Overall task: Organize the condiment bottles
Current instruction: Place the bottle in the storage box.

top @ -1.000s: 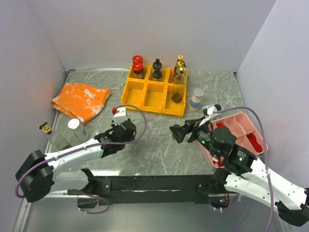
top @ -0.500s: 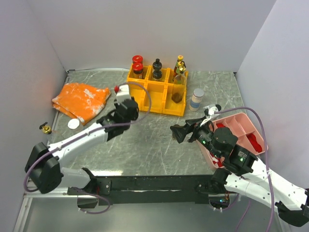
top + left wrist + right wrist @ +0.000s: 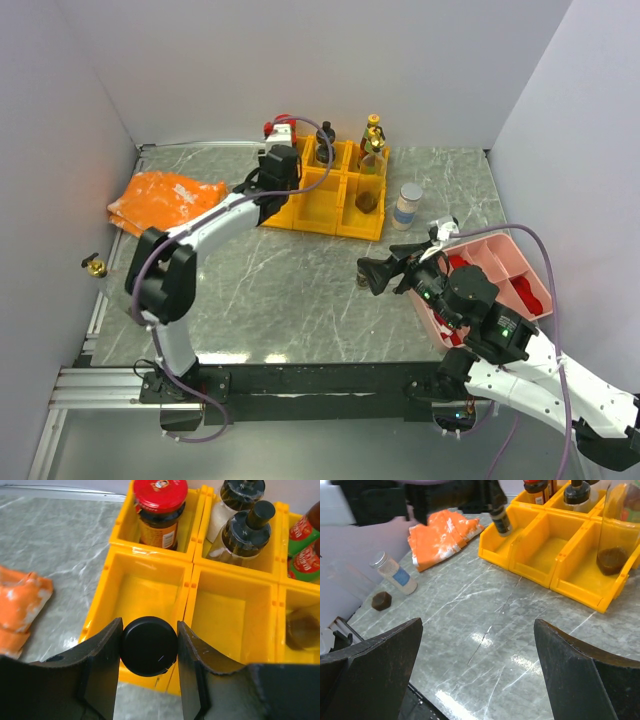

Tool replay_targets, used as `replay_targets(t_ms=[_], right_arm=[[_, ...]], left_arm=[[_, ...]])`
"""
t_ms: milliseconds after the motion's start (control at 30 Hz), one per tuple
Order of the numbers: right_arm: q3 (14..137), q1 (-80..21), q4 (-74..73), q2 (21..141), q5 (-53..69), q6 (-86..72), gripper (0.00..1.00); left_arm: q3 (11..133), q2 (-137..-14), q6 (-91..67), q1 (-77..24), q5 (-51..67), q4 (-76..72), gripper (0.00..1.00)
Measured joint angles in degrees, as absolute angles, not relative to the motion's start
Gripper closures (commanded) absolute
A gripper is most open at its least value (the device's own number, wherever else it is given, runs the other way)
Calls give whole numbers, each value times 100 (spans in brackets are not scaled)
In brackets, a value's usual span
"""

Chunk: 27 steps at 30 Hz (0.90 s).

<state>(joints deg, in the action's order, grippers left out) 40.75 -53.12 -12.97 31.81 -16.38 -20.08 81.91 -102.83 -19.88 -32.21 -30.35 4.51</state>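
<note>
My left gripper (image 3: 148,680) is shut on a black-capped bottle (image 3: 148,646), held above the front edge of the front-left compartment of the yellow bins (image 3: 150,592). In the top view it (image 3: 272,185) is at the bins' left end (image 3: 320,205). A red-capped jar (image 3: 161,510) stands back left, black-stoppered bottles (image 3: 245,527) back middle, red-labelled bottles (image 3: 305,545) back right, and a clear jar with a brown base (image 3: 302,630) front right. A silver-capped bottle (image 3: 407,205) stands right of the bins. My right gripper (image 3: 385,275) is open and empty over the table.
An orange cloth (image 3: 165,200) lies left of the bins. A silver-capped bottle (image 3: 395,575) and a clear bottle with a brown-filled bottom (image 3: 382,600) sit on the near left. The clear bottle's gold top (image 3: 95,266) is at the left edge. A pink tray (image 3: 510,255) with red packets stands right.
My left arm has swung from the near left of the table back and right to the yellow bins. The right arm has hardly moved.
</note>
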Motion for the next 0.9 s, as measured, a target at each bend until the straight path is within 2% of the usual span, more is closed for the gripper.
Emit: replay_targets(t_ms=[367, 433, 600, 733, 900], right_arm=[[4056, -5312, -1282, 3100, -1649, -1988, 0], [4005, -5312, -1282, 3050, -1649, -1988, 0], [3992, -5312, -1293, 3035, -1675, -1992, 0], [3992, -5312, -1291, 3017, -1691, -2008, 0], [3992, -5312, -1288, 3030, -1691, -2012, 0]], left_arm=[[8849, -11308, -1573, -2987, -2663, 49, 99], [8847, -11369, -1573, -2941, -2589, -113, 94], [8888, -11614, -1573, -2803, -2368, -443, 92], [9065, -11915, -1575, -2707, -2228, -480, 84], [9035, -12027, -1566, -2593, -2008, -652, 77]])
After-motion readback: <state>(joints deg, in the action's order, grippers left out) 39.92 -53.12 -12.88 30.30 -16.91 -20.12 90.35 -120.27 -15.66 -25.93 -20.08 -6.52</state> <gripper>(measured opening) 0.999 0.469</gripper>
